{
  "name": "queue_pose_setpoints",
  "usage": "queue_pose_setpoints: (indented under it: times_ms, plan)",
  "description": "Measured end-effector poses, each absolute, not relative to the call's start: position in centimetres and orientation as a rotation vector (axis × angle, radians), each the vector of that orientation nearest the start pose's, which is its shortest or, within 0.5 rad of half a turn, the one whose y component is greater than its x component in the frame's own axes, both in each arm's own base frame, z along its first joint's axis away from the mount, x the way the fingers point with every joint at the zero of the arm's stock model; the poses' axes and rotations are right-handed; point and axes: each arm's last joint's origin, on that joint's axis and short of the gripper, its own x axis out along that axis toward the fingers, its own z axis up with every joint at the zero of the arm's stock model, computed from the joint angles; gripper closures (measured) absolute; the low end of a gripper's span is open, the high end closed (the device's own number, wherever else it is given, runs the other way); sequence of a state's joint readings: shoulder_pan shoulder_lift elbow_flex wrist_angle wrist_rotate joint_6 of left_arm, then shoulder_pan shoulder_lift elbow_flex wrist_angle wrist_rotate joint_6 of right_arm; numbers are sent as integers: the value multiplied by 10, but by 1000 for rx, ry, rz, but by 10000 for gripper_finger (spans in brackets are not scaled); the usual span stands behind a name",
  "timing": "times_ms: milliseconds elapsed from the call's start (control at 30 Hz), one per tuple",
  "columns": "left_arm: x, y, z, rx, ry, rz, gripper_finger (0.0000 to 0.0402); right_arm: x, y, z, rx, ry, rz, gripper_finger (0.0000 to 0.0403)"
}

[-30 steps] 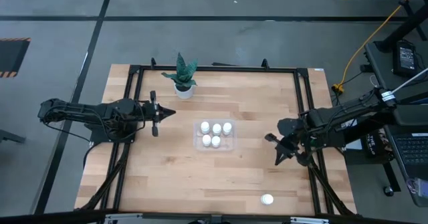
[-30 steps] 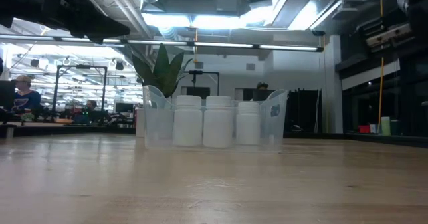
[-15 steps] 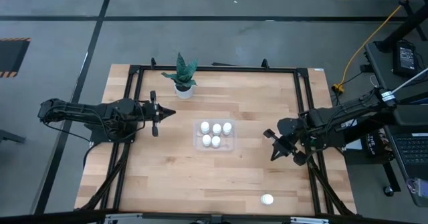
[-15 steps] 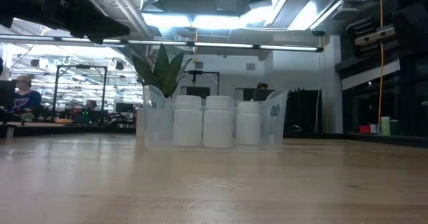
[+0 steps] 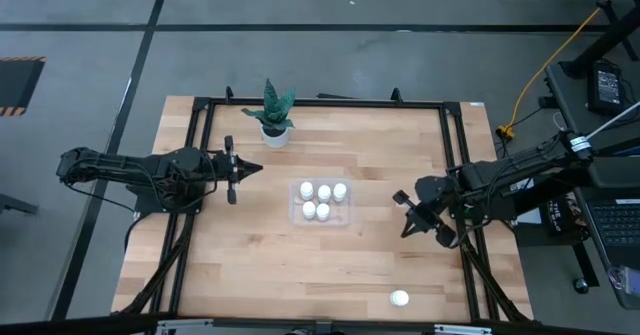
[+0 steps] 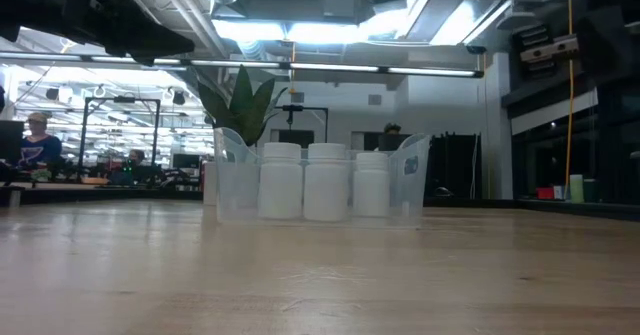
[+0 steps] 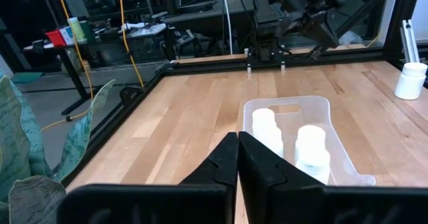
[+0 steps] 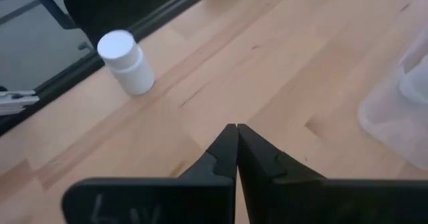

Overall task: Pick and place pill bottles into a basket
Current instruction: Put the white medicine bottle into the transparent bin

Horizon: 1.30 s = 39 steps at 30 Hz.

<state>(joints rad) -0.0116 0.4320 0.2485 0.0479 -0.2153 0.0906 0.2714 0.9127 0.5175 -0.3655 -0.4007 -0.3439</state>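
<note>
**Five bottles in the basket, one left at the counter's edge**

Grey workshop floor surrounds a pale wooden counter (image 5: 320,245) framed in black rails. From above, the basket (image 5: 295,213), clear and shallow, sits near the counter's middle and holds five white pill bottles (image 5: 323,191), three in one row and two in the next. A sixth bottle, the lone bottle (image 5: 400,298), stands upright on bare wood near the front edge, well apart from the basket. A white pot with a green plant (image 5: 273,115) stands toward the far edge. The left pincer (image 5: 255,168) hangs to the left of the basket, tips pressed together. The right pincer (image 5: 400,199) sits to the right of the basket, tips pressed together and pinching nothing; the lone bottle lies well apart from it, nearer the front edge.

At counter height, the basket's translucent walls show three bottles side by side, plant leaves rising behind them. A mark on the basket's right wall cannot be read.

Left wrist view: the shut fingers point toward the basket, where two rows of bottles show; the lone bottle stands far off beside the rail.

Right wrist view: the shut fingers hang over bare wood, the lone bottle ahead near the counter's dark edge. No writing can be made out on any bottle.
</note>
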Motion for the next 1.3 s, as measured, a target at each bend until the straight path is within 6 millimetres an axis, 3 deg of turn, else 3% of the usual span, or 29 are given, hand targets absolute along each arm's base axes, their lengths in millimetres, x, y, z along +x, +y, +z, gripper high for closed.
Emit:
queue_pose_setpoints:
  times_ms: [1067, 1300]
  plan:
    - [127, 5, 215, 54, 139, 201, 399, 172, 60, 215, -247, 569, 749, 396]
    - [127, 5, 215, 54, 139, 201, 394, 173, 72, 220, -191, 568, 727, 401]
